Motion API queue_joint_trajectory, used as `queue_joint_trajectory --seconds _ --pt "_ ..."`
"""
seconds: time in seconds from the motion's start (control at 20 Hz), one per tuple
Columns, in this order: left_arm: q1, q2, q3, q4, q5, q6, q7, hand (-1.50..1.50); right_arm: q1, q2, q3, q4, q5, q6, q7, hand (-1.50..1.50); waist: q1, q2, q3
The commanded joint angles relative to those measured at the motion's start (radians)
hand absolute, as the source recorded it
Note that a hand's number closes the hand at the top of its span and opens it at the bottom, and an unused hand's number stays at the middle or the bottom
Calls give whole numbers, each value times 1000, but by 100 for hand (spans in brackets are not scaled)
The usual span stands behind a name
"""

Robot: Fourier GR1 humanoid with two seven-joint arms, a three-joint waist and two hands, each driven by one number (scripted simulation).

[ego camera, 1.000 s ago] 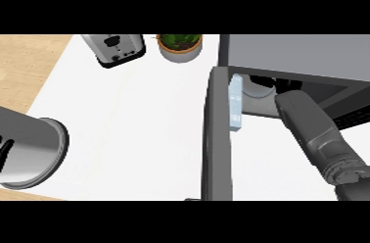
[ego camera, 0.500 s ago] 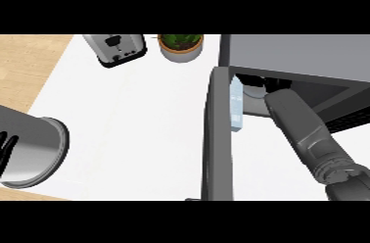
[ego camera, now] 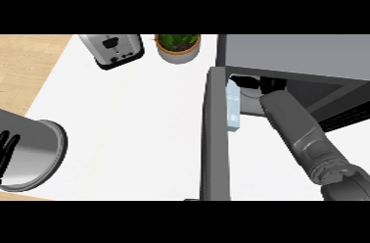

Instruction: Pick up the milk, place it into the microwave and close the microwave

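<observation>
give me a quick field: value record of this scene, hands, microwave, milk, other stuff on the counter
right hand: black hand reaching inside the microwave, mostly hidden; grip cannot be told
right forearm: grey forearm runs from the lower right into the opening
left hand: black fingers at the left edge, straight, holding nothing
microwave: grey box at upper right
microwave door: door swung open, seen edge-on
milk: pale blue carton beside the door edge
toaster: toaster at the back of the counter
plant: potted plant right of the toaster
counter: white top
</observation>
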State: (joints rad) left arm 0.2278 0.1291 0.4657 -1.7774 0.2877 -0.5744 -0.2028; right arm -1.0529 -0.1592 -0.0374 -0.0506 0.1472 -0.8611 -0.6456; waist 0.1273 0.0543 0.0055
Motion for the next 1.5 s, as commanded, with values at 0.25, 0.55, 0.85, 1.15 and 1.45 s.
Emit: queue_joint_trajectory --seconds 0.25,0.55,0.85,1.15,1.45 --pt "21 -1 15 -8 -8 -10 -37 -150 10 -26 -22 -27 -16 69 -31 -150 -25 -15 -1" --pt "72 -17 24 -23 -1 -14 -29 -150 75 -20 -47 -48 -38 155 -95 -150 -50 -26 -2" --pt "96 -44 -3 -40 -37 -20 -45 -150 109 42 -101 -95 -94 262 -171 -150 -69 -33 -3" --pt "161 -84 -25 -135 -46 -24 -30 -150 208 89 -135 -125 -132 328 -257 -150 -96 -45 -4" --pt "211 -91 -90 -126 -16 -137 -41 -150 310 118 -142 -173 -161 494 -327 -150 -116 -53 -5"
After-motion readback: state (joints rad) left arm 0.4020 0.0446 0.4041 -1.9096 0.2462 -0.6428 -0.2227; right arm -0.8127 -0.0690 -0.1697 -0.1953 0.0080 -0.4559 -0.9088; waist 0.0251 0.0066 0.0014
